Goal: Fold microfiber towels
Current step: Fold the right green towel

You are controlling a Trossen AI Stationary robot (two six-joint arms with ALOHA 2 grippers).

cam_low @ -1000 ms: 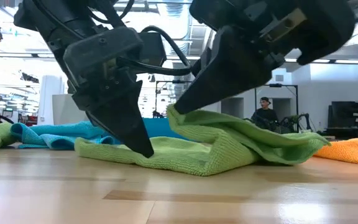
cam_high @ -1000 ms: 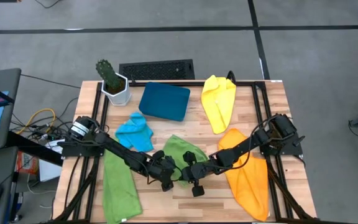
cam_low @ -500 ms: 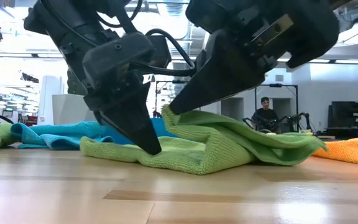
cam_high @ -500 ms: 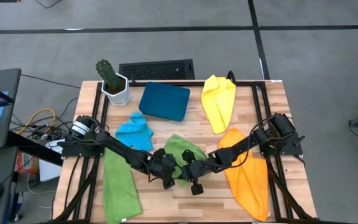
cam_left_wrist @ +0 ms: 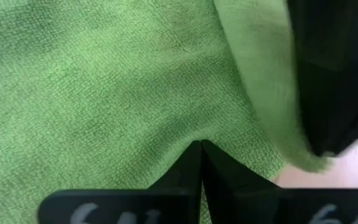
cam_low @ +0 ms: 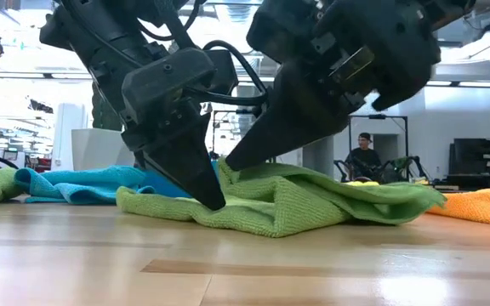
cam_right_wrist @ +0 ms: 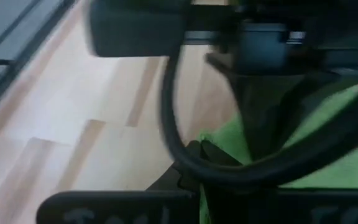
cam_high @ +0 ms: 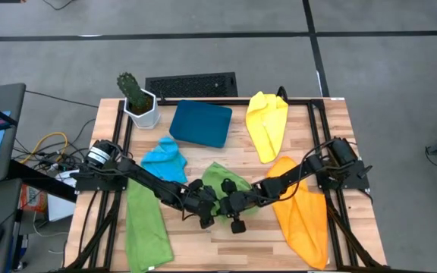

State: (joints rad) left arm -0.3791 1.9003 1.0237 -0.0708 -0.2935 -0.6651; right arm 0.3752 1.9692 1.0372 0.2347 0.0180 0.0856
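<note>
In the middle of the wooden table (cam_high: 226,235), near its front edge, a crumpled green towel (cam_low: 313,200) is being worked on by both arms. The left gripper (cam_low: 209,197) is pressed point-down onto the near edge of this towel, pinning it to the table. Its jaws are squeezed tight together, and in the left wrist view only green cloth is seen around the tips, with none caught between them. The right gripper (cam_low: 230,161) is set just beside it, slanted down from the other side. Its jaws are nearly closed, and a folded-up edge of the same green towel is pinched at their tip. The towel is humped up behind the two grippers.

From above, the left arm is stretched low from the left side of the table toward the middle, and the right arm is stretched the same way from the right side. The two wrists almost meet over the green towel.

A second green towel (cam_high: 144,224) is laid flat at the front left. A sky-blue towel (cam_high: 163,161) is bunched behind it. A yellow towel (cam_high: 267,121) is spread at the back right, and an orange towel (cam_high: 303,216) lies under the right arm. A dark teal tray (cam_high: 200,123) and a potted cactus (cam_high: 137,98) are set at the back.
</note>
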